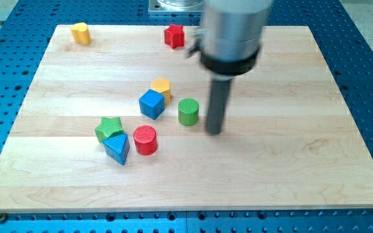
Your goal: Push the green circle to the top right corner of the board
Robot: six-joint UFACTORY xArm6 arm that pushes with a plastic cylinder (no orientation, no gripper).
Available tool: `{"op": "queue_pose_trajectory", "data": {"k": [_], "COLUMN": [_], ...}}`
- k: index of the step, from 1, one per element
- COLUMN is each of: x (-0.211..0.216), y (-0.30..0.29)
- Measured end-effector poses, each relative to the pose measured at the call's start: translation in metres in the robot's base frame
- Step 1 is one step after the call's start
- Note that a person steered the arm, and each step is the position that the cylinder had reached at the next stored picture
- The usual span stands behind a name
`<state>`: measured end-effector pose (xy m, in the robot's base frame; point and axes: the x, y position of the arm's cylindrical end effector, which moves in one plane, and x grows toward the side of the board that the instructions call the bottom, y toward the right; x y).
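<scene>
The green circle (188, 111) stands near the middle of the wooden board (290, 162). My tip (214, 131) rests on the board just to the right of the green circle and slightly below it, a small gap apart. The rod rises from the tip to a blurred grey cylinder at the view's top.
A blue cube (151, 103) and a yellow block (162, 87) sit left of the green circle. A red circle (146, 140), a green star (109, 128) and a blue triangle (117, 148) lie lower left. A red star (174, 35) and a yellow block (80, 32) sit near the top edge.
</scene>
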<state>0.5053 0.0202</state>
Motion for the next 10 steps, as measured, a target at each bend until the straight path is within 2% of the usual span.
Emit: {"op": "queue_pose_trajectory", "data": {"k": [1, 3, 4, 5, 6, 7, 8, 9, 10], "x": [-0.018, -0.150, -0.149, -0.129, -0.146, -0.168, -0.144, -0.151, -0.149], "y": [-0.034, 0.089, 0.099, 0.073, 0.121, 0.142, 0.108, 0.086, 0.018]}}
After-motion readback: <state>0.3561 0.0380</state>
